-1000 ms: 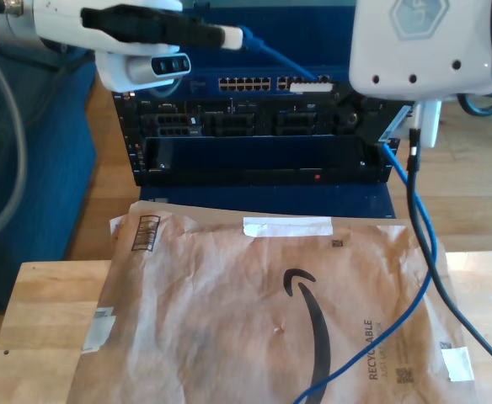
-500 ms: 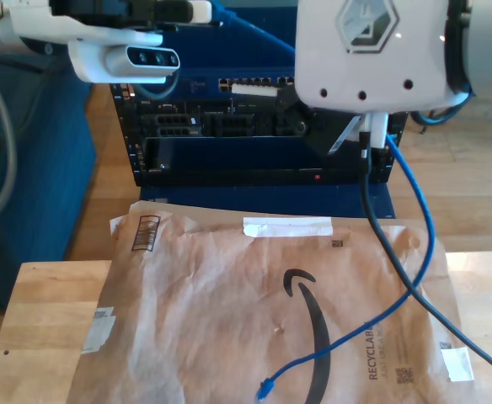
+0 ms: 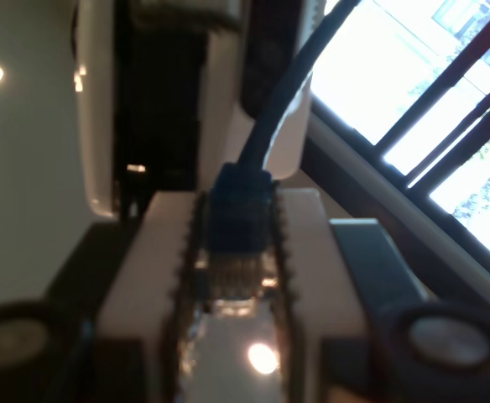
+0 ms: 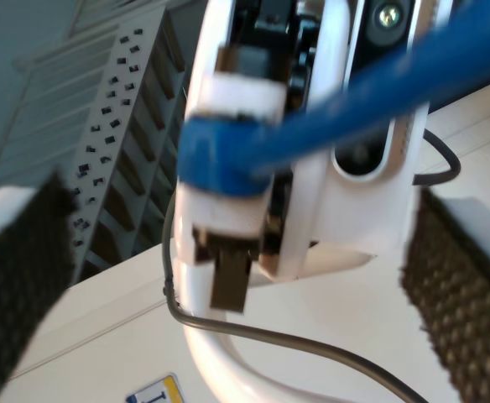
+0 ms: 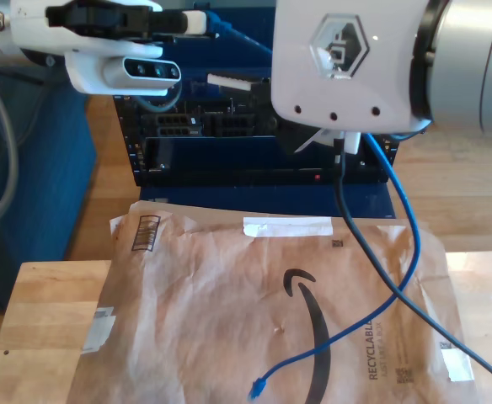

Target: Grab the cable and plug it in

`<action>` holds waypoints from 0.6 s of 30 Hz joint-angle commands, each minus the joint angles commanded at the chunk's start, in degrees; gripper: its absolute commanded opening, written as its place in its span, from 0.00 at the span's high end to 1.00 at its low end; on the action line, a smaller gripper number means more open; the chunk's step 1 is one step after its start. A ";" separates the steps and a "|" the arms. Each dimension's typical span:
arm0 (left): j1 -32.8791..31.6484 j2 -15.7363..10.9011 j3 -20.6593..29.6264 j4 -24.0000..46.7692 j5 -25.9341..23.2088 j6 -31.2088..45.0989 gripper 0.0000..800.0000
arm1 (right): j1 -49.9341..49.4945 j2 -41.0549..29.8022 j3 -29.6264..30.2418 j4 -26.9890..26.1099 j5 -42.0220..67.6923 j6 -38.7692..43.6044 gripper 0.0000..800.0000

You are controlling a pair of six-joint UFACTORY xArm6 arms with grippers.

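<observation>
The cable is a thin bright blue cord. My first gripper (image 3: pixel 235 227) is shut on one plug (image 3: pixel 232 222) of the cable, with the cord rising away from its white pads. In the exterior view this gripper (image 5: pixel 202 21) sits at the top left, level with the rack's top. The cable (image 5: pixel 406 227) reappears below my second arm's white housing (image 5: pixel 347 59) and hangs down to a loose plug (image 5: pixel 257 389) on the envelope. My second gripper (image 4: pixel 241 285) is open, its dark pads (image 4: pixel 18 277) wide apart, facing the held cable end (image 4: pixel 220 159).
A black server rack (image 5: pixel 229 126) with rows of ports stands behind the wooden table (image 5: pixel 44 320). A brown paper mailer (image 5: pixel 229 295) covers most of the tabletop. A thick black cable (image 5: pixel 381 286) hangs beside the blue one. A blue sofa (image 5: pixel 35 177) is at the exterior view's left.
My second arm has swung toward the exterior view's left, nearer the first gripper. The first gripper rose and drew back slightly. The cable's loose plug was dragged up onto the mailer.
</observation>
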 joint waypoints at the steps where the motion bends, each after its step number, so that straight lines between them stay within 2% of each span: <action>1: 0.00 0.00 0.09 0.00 0.18 0.00 0.99 | 0.00 -0.09 0.26 0.00 -0.18 0.00 0.32; 5: 0.00 0.00 0.35 0.00 0.70 0.00 0.99 | 0.09 -0.35 0.70 0.00 -0.26 0.00 0.33; 8: 0.00 -0.09 0.35 0.00 0.79 0.00 0.99 | 0.09 -0.44 1.23 0.00 -1.85 0.00 0.41; 11: 0.00 -0.09 0.35 0.00 1.05 0.00 0.99 | 0.18 -0.44 1.41 0.00 -2.46 0.18 0.53; 18: 0.00 -0.09 0.26 -0.18 1.23 0.00 0.99 | 0.18 -0.44 1.41 0.00 -2.46 0.26 0.62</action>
